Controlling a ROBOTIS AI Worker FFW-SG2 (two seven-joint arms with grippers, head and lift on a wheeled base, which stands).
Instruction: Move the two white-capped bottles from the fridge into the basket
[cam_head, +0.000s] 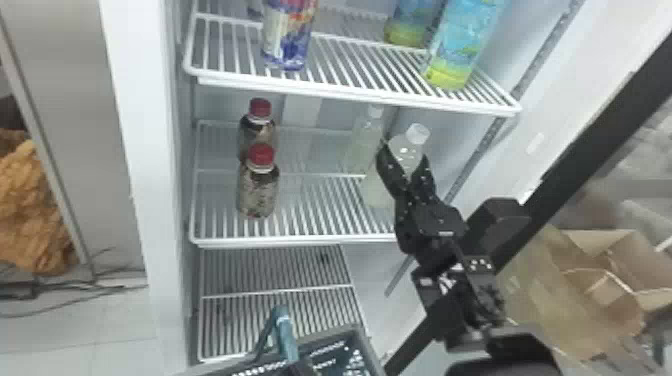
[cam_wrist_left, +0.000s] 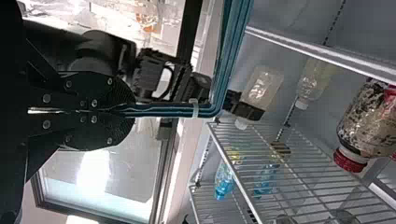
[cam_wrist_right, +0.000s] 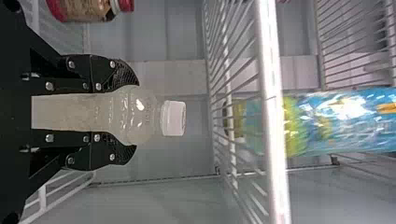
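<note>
In the head view, the front bottle (cam_head: 409, 149) was clamped by the right gripper (cam_wrist_right: 132, 115), the rear bottle (cam_head: 364, 152) at its ten o'clock. It was best drawn out upright, then lowered toward seven, into the basket (cam_head: 325, 340), whose handle (cam_wrist_left: 163, 110) was pinched by the left gripper (cam_wrist_left: 134, 111).

Tiled floor (cam_head: 75, 345) and grey panel (cam_head: 95, 150) beside the wire shelf (cam_head: 295, 243).
Past its left edge, dark cables (cam_head: 55, 285) trail near a crumpled orange heap (cam_head: 30, 215); beyond its right edge, past a black frame (cam_head: 595, 125), sits open cardboard (cam_head: 540, 290). White glare (cam_wrist_left: 94, 172) lights a glass pane (cam_wrist_left: 135, 168).
</note>
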